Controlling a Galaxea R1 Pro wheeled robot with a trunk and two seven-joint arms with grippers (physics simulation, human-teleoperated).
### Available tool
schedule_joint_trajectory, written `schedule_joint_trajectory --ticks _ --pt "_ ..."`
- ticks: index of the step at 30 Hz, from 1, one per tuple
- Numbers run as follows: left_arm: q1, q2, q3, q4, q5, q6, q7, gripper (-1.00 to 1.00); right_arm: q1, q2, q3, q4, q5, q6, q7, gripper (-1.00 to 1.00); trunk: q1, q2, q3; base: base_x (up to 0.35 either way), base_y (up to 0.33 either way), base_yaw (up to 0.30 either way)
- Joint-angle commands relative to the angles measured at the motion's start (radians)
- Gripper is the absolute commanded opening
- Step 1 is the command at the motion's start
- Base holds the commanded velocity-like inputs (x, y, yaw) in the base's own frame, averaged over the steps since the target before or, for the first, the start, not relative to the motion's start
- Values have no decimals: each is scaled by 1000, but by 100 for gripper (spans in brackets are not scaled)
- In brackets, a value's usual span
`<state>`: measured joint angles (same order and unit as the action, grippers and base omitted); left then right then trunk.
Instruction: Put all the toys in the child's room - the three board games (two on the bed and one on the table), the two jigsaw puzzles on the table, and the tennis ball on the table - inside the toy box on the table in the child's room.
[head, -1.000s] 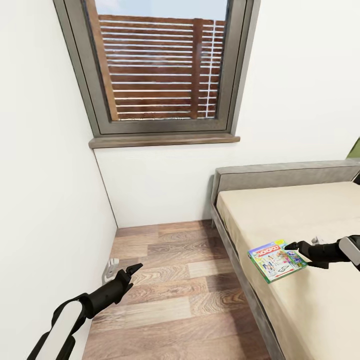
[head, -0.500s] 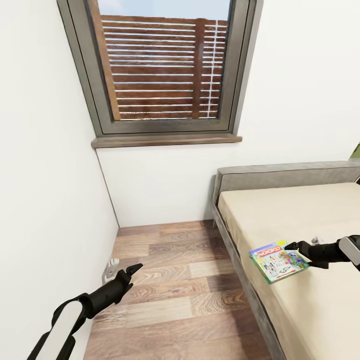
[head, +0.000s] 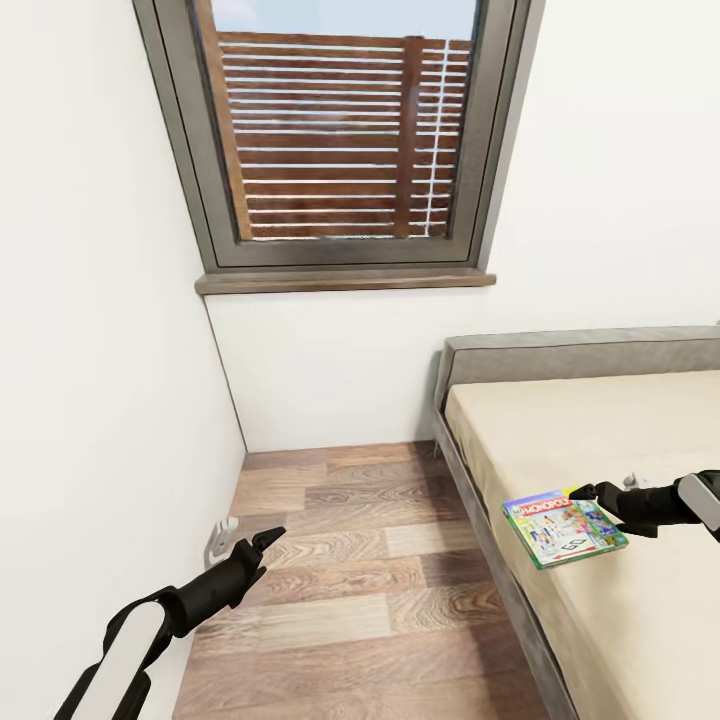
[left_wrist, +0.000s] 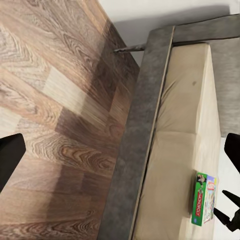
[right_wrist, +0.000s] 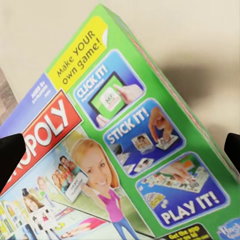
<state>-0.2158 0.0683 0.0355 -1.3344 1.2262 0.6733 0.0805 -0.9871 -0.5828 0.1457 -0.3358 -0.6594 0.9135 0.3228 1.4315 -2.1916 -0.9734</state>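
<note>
the right gripper (head: 588, 492) pinches only the edge of the board game (head: 564, 526) above the bed (head: 600, 420); the box could slip. left gripper (head: 268, 541) looks open, empty.

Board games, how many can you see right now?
1. A green-edged Monopoly box sits by the bed's near edge, at the right gripper. Other games may lie outside these views.

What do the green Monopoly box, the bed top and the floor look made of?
Green-edged Monopoly game box: printed glossy cardboard, judging by its sharp edges and faint sheen. Beige bed top: matte fabric, seemingly soft, in a grey upholstered frame. Brown plank floor: wood or wood-look laminate, with visible grain.
</note>
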Motion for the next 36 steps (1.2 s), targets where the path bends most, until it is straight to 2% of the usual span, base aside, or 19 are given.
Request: schedule_joint_trajectory --ticks 1,30,36 --pt "0 0 1 -1 10 5 8 100 -1 -1 5 0 8 1 10 100 0 0 -1 0 0 23" --pt "0 -1 0 0 10 5 8 100 -1 -2 3 0 10 -2 7 100 0 0 -1 0 0 4" --pt "-2 -2 0 10 9 4 8 100 -2 -16 1 -3 10 -56 6 100 0 0 -1 0 0 0"
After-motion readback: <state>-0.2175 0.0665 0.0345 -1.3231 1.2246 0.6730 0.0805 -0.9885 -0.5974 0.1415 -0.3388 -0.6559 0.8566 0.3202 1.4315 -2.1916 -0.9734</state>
